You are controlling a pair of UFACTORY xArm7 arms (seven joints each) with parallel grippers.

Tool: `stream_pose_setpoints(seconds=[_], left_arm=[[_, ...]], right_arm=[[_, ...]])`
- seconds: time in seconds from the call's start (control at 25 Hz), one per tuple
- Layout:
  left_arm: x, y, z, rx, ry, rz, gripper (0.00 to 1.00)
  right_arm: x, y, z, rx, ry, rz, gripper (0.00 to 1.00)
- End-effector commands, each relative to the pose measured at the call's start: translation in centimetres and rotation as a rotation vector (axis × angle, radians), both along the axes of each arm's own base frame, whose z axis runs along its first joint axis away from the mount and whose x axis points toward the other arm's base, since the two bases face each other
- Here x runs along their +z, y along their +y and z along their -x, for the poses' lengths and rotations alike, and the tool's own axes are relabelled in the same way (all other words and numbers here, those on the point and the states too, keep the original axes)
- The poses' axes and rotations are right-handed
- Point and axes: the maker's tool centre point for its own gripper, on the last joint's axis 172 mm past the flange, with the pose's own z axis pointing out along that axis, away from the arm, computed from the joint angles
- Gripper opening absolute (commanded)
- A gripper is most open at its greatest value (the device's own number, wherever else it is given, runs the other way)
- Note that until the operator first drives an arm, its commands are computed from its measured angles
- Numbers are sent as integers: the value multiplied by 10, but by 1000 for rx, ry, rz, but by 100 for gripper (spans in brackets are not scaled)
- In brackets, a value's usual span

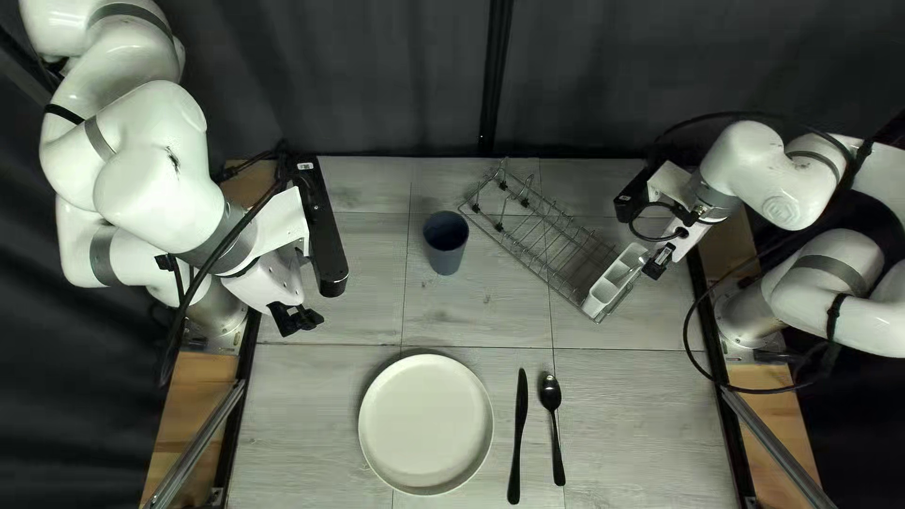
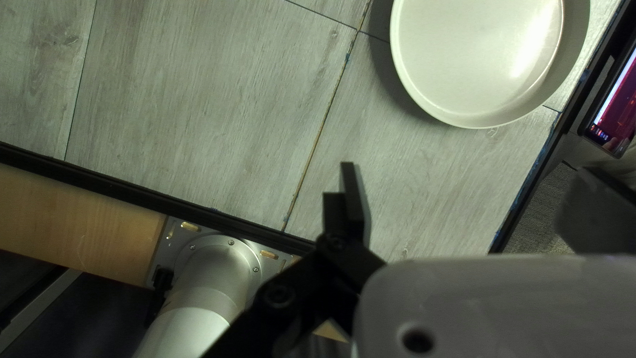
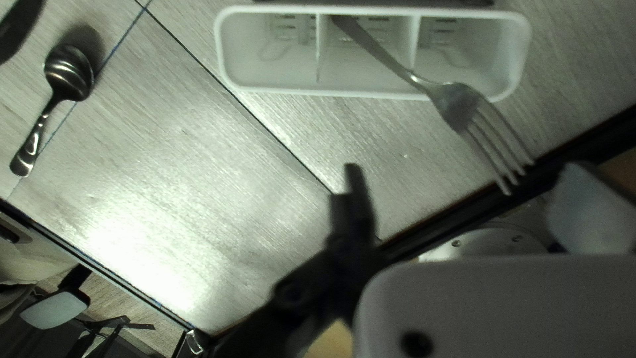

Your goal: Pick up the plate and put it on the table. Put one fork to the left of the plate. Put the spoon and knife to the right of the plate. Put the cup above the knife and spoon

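Observation:
The white plate (image 1: pixel 424 423) lies near the table's front edge, with a black knife (image 1: pixel 520 435) and a spoon (image 1: pixel 551 424) to its right. The dark cup (image 1: pixel 445 242) stands upright further back. A metal fork (image 3: pixel 447 97) leans in the middle compartment of the white cutlery caddy (image 3: pixel 514 54), tines sticking out. My right gripper (image 3: pixel 462 174) is open just above the caddy (image 1: pixel 614 279). The fork's tines reach into the gap between its fingers, and the one visible finger (image 3: pixel 354 199) stays clear of them. My left gripper (image 2: pixel 464 171) hangs open and empty left of the plate (image 2: pixel 477 54).
A wire dish rack (image 1: pixel 544 237) lies slanted at the back right, with the caddy on its near end. Black rails run along the table's left and right edges. My left arm's base (image 2: pixel 208 283) stands beside the left rail.

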Motion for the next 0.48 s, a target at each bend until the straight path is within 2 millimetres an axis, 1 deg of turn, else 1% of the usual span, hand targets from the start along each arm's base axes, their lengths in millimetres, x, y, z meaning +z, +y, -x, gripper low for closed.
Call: stream_pose_setpoints(seconds=[0.04, 0.12, 0.24, 0.32, 0.44, 0.48], left_arm=[[0, 0, 0, 0, 0, 0, 100], [0, 0, 0, 0, 0, 0, 100], [0, 0, 0, 0, 0, 0, 100], [0, 0, 0, 0, 0, 0, 100], [0, 0, 0, 0, 0, 0, 100], [0, 0, 0, 0, 0, 0, 100]], right_arm=[[-3, -2, -1, -12, -5, 4, 0], [-3, -1, -1, -17, -10, 9, 0], [6, -2, 0, -24, -21, 21, 0], [17, -4, 1, -29, -30, 33, 0], [44, -5, 1, -32, -42, 55, 0], [59, -5, 0, -31, -46, 66, 0]])
